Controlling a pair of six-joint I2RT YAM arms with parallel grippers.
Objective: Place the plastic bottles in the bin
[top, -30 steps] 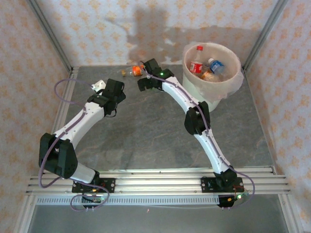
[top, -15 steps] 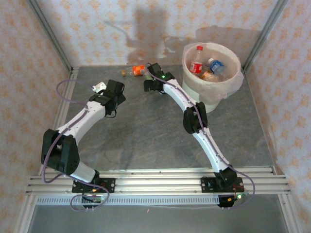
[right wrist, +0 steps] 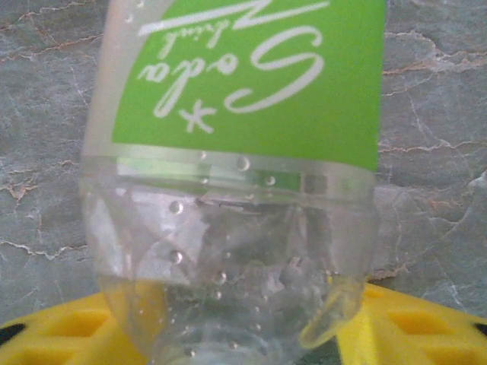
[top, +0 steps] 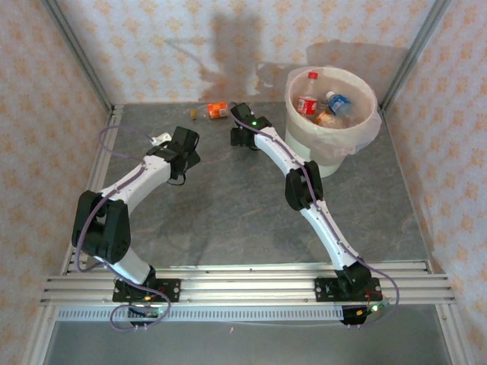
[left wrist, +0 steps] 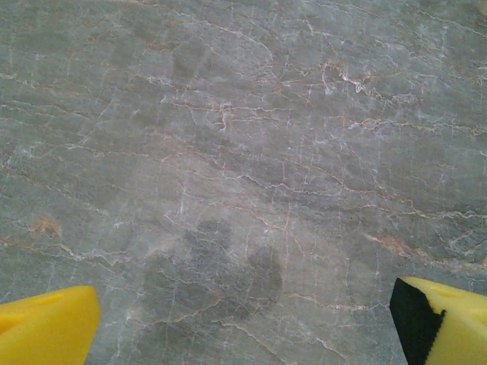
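Green label, "Soda" in white script: that's the green-label bottle [right wrist: 243, 76], lying on the grey counter [top: 228, 213] at the far side, left of the bin [top: 319, 148]. In the right wrist view its clear neck end sits between the yellow fingers [right wrist: 411, 323] of the right hand [right wrist: 228, 338]. The fingers stand close in on both sides, so we read it as a grip, but we can't tell how firm.

The left hand [left wrist: 243, 319] is spread wide over bare counter w/ nothing in it.

Step in hand, as we judge it: secure this bottle, then carry it to the bin.

- The hold is high, near the neck, not mid-body. The plastic looks thin and dented, so we'd squeeze just enough; too much and it may buckle and squirt out.
- Lift straight up first, then swing right, high enough to clear the rim.
- Let go over the middle, above the red-label bottle [top: 307, 103] and the others inside.
- An orange-label bottle [top: 217, 110] lies just beside, so don't clip it on the way up. It's prob. next.
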